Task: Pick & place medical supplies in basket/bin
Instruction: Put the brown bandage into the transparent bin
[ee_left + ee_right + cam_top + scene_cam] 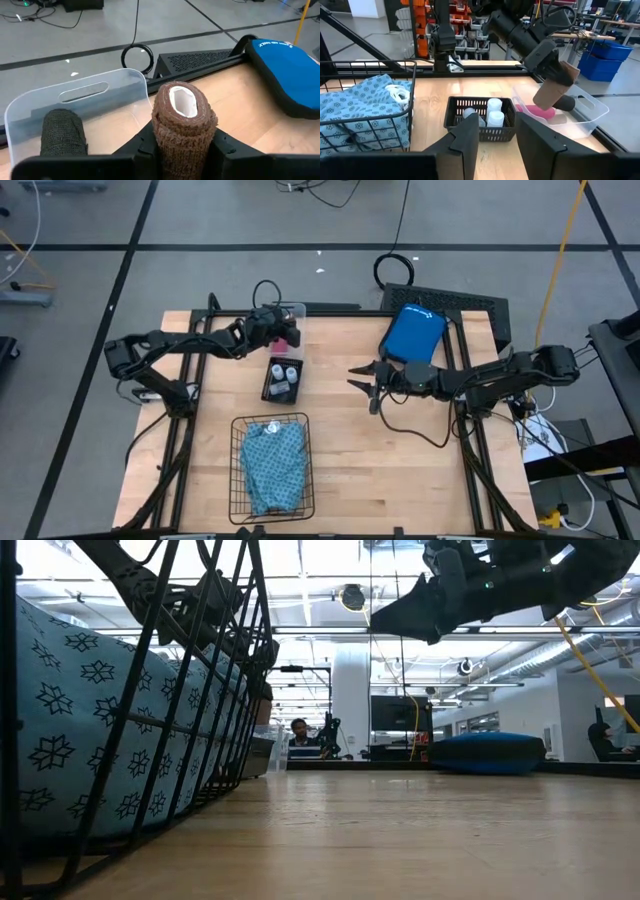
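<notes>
Two fingers of the left gripper [182,150] clamp the brown roll [184,127], lifted above the clear plastic box [575,117] where a pink roll [536,111] lies, presumably for carrying to the basket [240,470]. Basket already holds the teal cloth [274,467]. Vials [490,112] sit in the small tray [482,132]. Right gripper [366,384] waits mid-surface, fingers spread, empty.

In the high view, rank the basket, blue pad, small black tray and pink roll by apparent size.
1. basket
2. blue pad
3. small black tray
4. pink roll, mostly hidden by the left gripper
</notes>
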Robot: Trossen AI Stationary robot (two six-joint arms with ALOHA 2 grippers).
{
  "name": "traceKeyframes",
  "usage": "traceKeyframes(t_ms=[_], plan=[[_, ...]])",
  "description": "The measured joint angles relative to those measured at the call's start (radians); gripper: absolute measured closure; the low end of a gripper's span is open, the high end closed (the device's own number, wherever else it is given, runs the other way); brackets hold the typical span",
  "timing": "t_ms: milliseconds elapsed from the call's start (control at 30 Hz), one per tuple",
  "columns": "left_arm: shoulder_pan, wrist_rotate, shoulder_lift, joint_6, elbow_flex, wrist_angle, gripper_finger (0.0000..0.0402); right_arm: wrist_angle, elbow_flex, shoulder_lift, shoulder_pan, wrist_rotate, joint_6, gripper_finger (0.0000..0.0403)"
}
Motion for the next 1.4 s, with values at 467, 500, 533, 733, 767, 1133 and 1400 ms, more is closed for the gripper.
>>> traceKeyframes(t_ms=[467,500,533,733,767,1133,1400], plan=[[0.0,-0.028,0.0,-0.016,0.0,-0.025,0.0186,0.0,0.0,0.0,0.0,-0.001,0.011,0.0287],[0.0,-0.029,0.0,-0.016,0.0,-0.027,0.0172,0.0,0.0,0.0,0.0,-0.003,0.017,0.0287],[0.0,-0.025,0.0,-0.016,0.0,-0.029,0.016,0.0,0.0,0.0,0.0,-0.004,0.021,0.0287],[-0.004,0.026,0.0,-0.015,0.0,-0.031,0.0114,0.0,0.001,0.0,0.0,-0.004,0.023,0.0287],[-0.004,0.032,-0.002,-0.006,0.0,-0.031,0.011,0.0,0.001,0.0,0.0,-0.004,0.023,0.0287],[-0.003,0.168,-0.203,-0.015,0.0,-0.043,0.0102,-0.015,0.001,0.0,0.0,-0.004,0.023,0.0286],[-0.076,0.166,-0.128,-0.133,0.002,-0.009,0.0101,0.0,0.001,0.0,0.0,-0.004,0.023,0.0287]])
